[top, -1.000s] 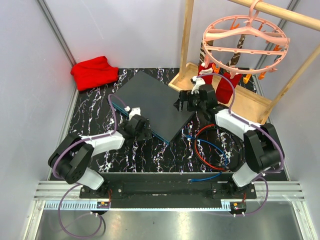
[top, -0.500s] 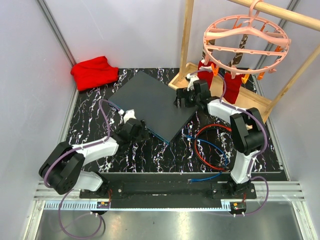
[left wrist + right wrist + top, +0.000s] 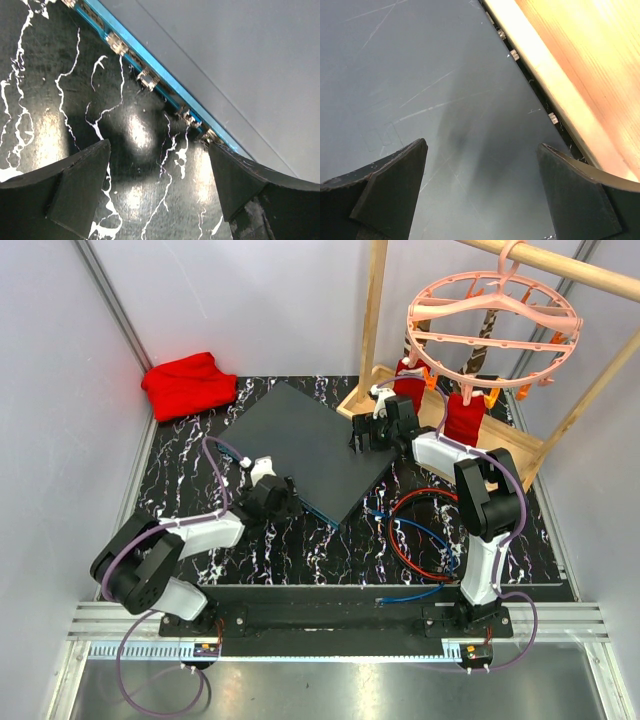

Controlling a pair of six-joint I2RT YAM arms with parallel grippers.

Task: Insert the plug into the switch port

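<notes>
The switch (image 3: 300, 440) is a flat dark grey box lying askew in mid-table, its teal front edge (image 3: 150, 82) lined with small sockets. My left gripper (image 3: 275, 498) is open just in front of that edge. In the left wrist view its gripper (image 3: 159, 150) holds nothing, and its right fingertip (image 3: 225, 165) is close to the edge's near end. My right gripper (image 3: 372, 432) hovers open over the switch's far right corner, with grey lid (image 3: 445, 100) between its fingers. Red and blue cables (image 3: 420, 535) coil right of the switch. A small plug-like end (image 3: 376, 512) lies there.
A wooden tray (image 3: 505, 450) with upright posts stands at the back right, its edge (image 3: 560, 75) right beside the switch. A pink round hanger (image 3: 490, 315) hangs above it. A red cloth (image 3: 188, 383) lies at the back left. Walls close both sides.
The right arm has stretched out and carried its gripper a little back and left over the switch's corner. The left arm shifted its elbow; its gripper stays by the front edge.
</notes>
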